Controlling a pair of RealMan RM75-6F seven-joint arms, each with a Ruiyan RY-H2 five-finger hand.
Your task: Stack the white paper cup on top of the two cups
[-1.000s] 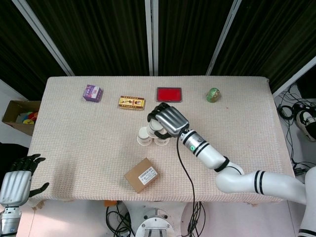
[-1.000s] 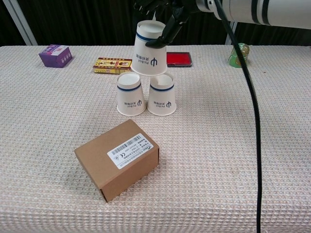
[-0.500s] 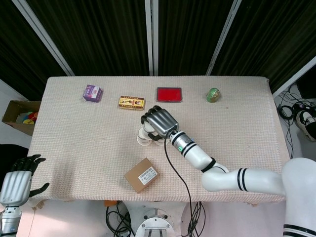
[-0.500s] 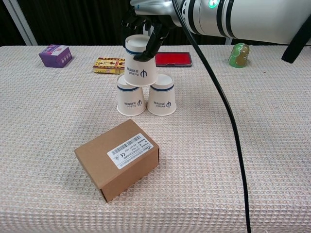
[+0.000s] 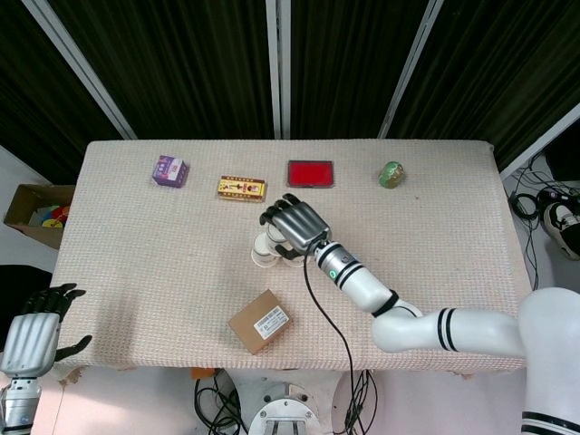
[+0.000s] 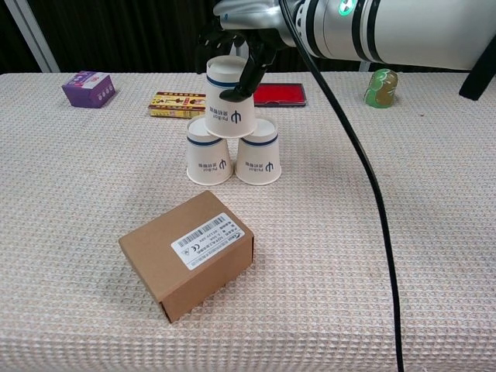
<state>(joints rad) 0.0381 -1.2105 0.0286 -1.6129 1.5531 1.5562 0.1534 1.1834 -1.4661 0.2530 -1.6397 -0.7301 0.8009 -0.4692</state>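
- White paper cup [image 6: 230, 105], upside down and marked with a blue band and a blue logo, sits on top of the two cups [image 6: 232, 153]. Its rim bridges the pair at the middle of the table [image 6: 387, 256].
- Table under a woven beige cloth, largest thing in view, carries everything else.
- Right arm [image 5: 426, 324], white with black rings and a black cable along it, reaches from the robot's right side across to the cup stack.
- Right hand [image 6: 242, 39] is clamped on the top cup from above, dark fingers [image 6: 246, 74] wrapped down its side and over its upturned base. In the head view this hand [image 5: 294, 227] hides most of the stack.
- Cardboard box [image 6: 187, 253] with a white barcode label lies on the near part of the cloth, well apart from the stack.
- Left hand [image 5: 34, 328] hangs off the near left corner, away from the table, holding nothing with its dark fingers spread.
- Red case [image 5: 310, 173] lies flat near the far edge, just behind the stack.
- Yellow box [image 6: 180, 104] lies flat to the left of the red case.
- Purple box [image 6: 90, 87] sits further left, near the far left corner.
- Green figure [image 6: 381, 86] stands near the far right, well apart from the cups.
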